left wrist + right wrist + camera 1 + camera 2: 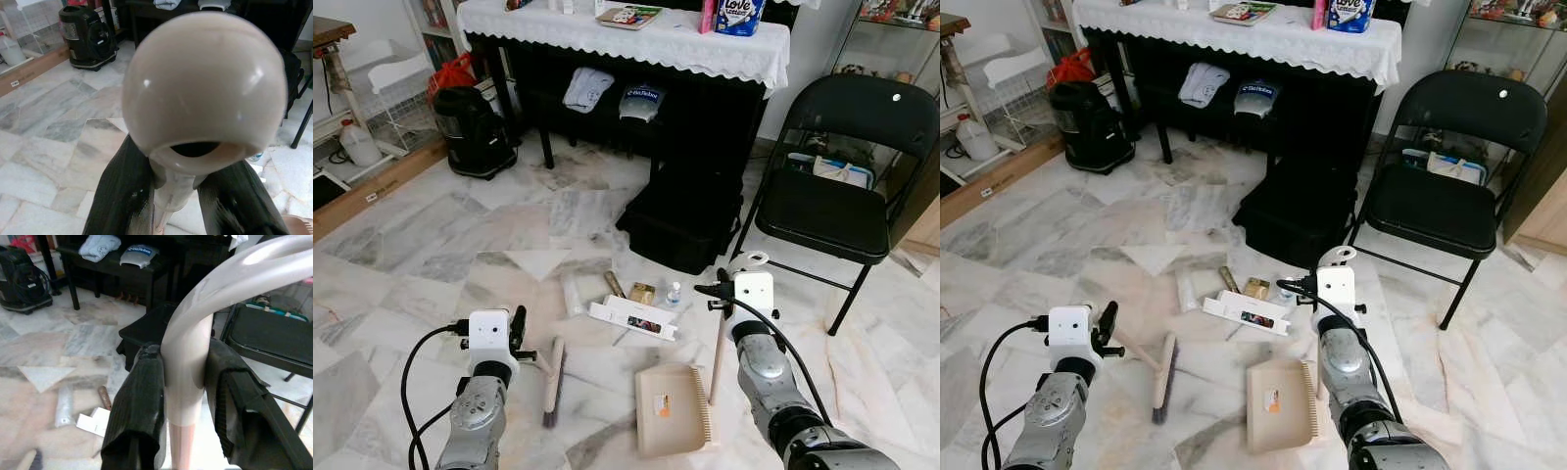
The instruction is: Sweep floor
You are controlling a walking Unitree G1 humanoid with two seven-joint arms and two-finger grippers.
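On the marble floor, the beige dustpan lies empty. The right gripper clamps its handle; the left gripper clamps the broom handle.

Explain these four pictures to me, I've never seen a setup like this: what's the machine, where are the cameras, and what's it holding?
This is a humanoid robot seen from its own cameras. The two wide pictures come from its head, looking down at a marble floor. The two close-ups come from cameras on its wrists.

The left gripper is shut on the broom handle, whose round end fills the wrist view; the broom head rests on the floor. The right gripper is shut on the dustpan handle, and the beige dustpan sits on the floor.

Ahead lies litter: a white box, a small bottle. Behind stand a black chair and a cloth-covered table.
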